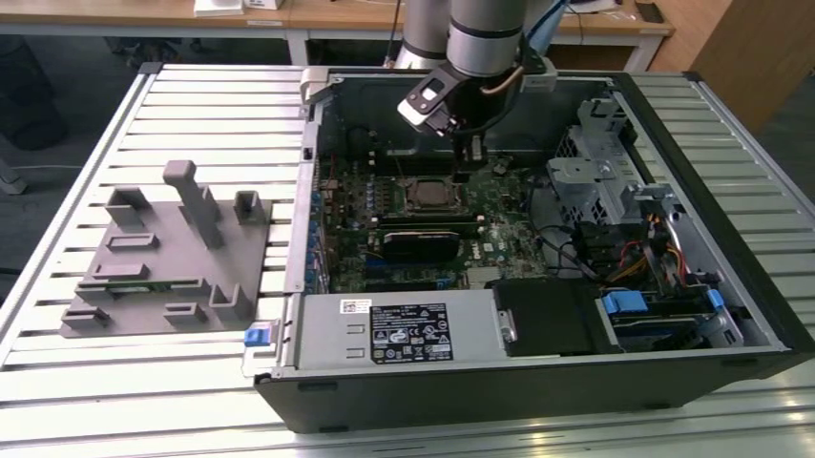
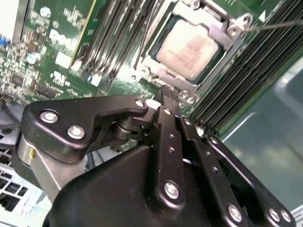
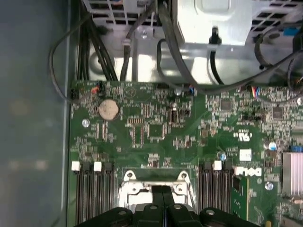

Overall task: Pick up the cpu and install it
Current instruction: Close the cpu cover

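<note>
The cpu (image 2: 187,49), a small square chip with a pale silver top, lies flat inside the metal-rimmed socket (image 2: 236,26) on the green motherboard (image 3: 156,127). In the exterior view the cpu (image 1: 427,195) sits in the middle of the open computer case (image 1: 535,401). My gripper (image 1: 468,157) hangs just above the board, at the right end of the socket. Its black fingers are pressed together in both wrist views, with nothing between them. In the second wrist view the gripper (image 2: 169,92) ends beside the socket's rim; in the first wrist view the gripper (image 3: 162,190) overlaps the socket frame (image 3: 128,187).
Memory slots (image 3: 92,194) flank the socket on both sides. A grey plastic fixture (image 1: 166,248) stands on the slatted table at the exterior view's left. The power supply (image 1: 395,329), drive cage (image 1: 598,181) and loose cables (image 3: 142,52) crowd the case.
</note>
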Controlling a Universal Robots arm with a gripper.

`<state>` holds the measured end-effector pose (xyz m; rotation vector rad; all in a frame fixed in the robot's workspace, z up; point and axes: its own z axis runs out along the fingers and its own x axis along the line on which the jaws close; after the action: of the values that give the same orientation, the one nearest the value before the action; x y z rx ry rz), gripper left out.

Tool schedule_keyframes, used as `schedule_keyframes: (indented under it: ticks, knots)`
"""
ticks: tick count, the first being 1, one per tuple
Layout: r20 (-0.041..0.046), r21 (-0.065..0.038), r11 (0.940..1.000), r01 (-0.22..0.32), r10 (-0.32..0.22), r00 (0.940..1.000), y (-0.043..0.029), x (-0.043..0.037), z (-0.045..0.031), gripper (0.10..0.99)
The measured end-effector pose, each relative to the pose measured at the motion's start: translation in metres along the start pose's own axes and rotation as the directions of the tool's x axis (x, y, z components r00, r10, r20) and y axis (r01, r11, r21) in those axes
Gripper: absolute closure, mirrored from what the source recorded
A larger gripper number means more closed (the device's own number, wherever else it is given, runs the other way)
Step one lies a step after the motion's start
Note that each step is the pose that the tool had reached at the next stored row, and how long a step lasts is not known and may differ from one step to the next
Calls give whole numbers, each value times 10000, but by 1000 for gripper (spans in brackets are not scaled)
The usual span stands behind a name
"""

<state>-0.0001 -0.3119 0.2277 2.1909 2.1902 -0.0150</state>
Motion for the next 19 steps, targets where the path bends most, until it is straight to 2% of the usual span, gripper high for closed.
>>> schedule_keyframes:
  ticks: [4,7,11,19]
  knots:
    - [2,2,10000,0,0,10000,-159,0,14,980]
    - [0,1,10000,-1,1,10000,-227,1,23,980]
    - [0,0,10000,-1,1,10000,-280,2,27,980]
    - [-1,0,10000,-1,1,10000,-302,1,27,980]
